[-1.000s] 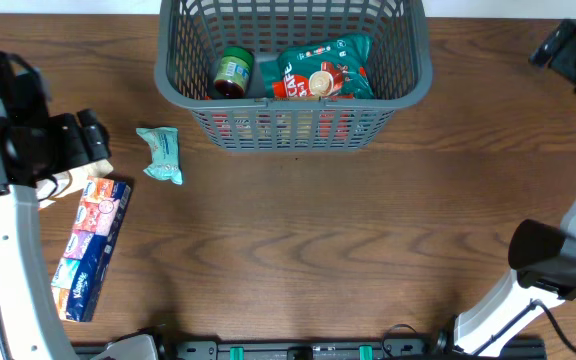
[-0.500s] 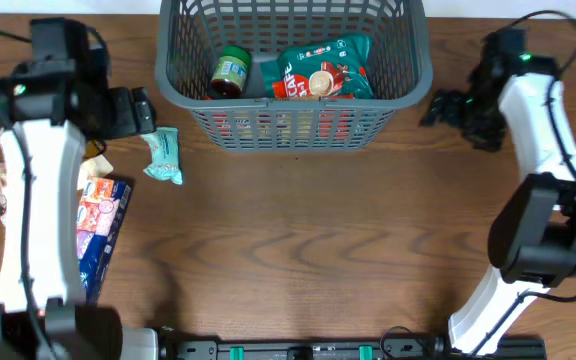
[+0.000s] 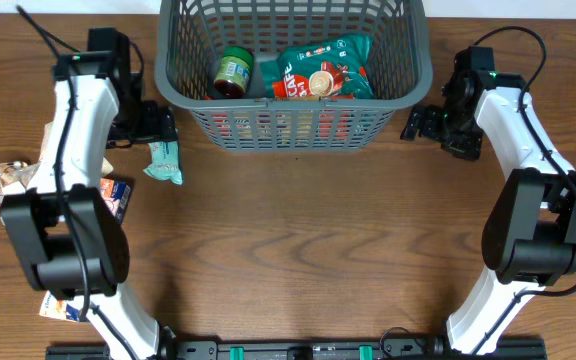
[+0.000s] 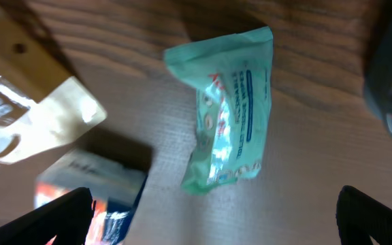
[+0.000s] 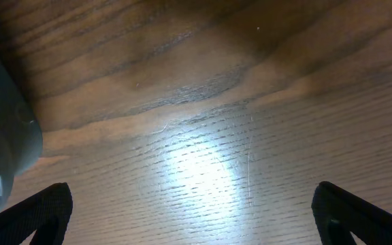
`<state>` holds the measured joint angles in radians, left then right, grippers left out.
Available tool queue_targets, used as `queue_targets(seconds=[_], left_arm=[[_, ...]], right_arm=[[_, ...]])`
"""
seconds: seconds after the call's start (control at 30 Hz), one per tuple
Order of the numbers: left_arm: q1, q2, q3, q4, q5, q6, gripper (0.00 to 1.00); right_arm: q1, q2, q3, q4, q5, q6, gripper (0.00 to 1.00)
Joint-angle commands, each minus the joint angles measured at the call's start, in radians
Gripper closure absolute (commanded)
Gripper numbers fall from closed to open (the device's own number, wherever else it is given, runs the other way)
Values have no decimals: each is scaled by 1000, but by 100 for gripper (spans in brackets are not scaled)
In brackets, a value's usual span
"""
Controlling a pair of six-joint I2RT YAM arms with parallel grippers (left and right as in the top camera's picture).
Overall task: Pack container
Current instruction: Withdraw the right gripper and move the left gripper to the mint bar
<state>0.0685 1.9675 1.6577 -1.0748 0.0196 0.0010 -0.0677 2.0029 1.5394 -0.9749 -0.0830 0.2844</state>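
Partly packed: jar (image 3: 233, 72) and snack bag (image 3: 323, 68) sit in the basket (image 3: 293, 125), teal packet (image 4: 230, 109) waits outside, left gripper (image 4: 213, 218) and right gripper (image 5: 192, 211) gape empty.

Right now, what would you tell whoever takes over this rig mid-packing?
Left gripper: open, empty, aimed at the crinkled mint-green plastic packet left of the large dark grey slotted plastic basket.
Right gripper: open, empty, over bare wooden table beside the basket's right wall.
Done: green-lidded jar and teal-and-red snack bag in basket.
Left: mint packet, blue tissue pack, tan paper pouch, all on table.
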Motion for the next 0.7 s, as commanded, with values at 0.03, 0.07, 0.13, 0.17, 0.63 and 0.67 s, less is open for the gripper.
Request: queue_targets(seconds=[0.03, 0.07, 0.13, 0.17, 0.63, 0.67], left_arm=[[-14, 54, -4, 16, -4, 18, 2], [-16, 61, -4, 20, -4, 18, 1], [-21, 70, -4, 31, -4, 26, 1], [-25, 71, -4, 38, -4, 26, 1], [-31, 71, -5, 76, -3, 21, 1], [-31, 72, -5, 80, -3, 21, 1]], right_arm=[[5, -3, -6, 3, 15, -8, 1], [0, -3, -6, 4, 24, -2, 1], [-23, -3, -6, 3, 40, 21, 1], [-39, -3, -6, 2, 54, 47, 1], [-318, -3, -5, 10, 49, 66, 1], [-321, -3, -5, 9, 48, 62, 1]])
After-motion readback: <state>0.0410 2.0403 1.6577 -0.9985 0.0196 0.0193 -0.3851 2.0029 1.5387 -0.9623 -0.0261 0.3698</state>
